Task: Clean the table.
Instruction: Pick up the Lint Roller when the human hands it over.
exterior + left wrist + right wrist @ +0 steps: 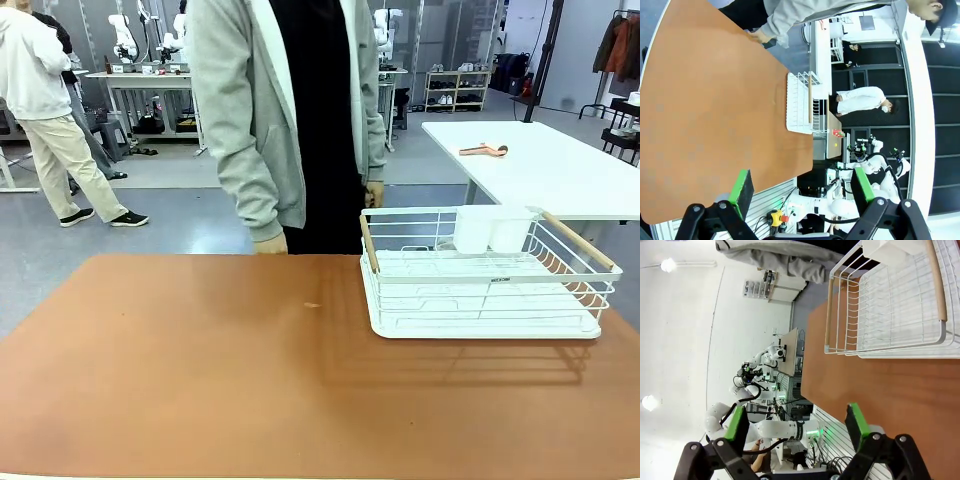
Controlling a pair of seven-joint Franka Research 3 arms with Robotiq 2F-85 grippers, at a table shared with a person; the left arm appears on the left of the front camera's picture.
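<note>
We hold the left tool (802, 189) and right tool (796, 422) open and empty above the reddish surface (200, 380); 1 small speck (312, 305) lies near its middle; a wide sweep could, we judge, knock the wire rack (485, 275) or the person's hand (270, 243) at the far edge.

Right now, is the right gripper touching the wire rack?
Apart. Right wrist view: the right gripper stands open, and bare table shows between its green pads and the wire rack.

grey floor (180, 230), white side table (545, 170), far shelving (456, 90)
</note>
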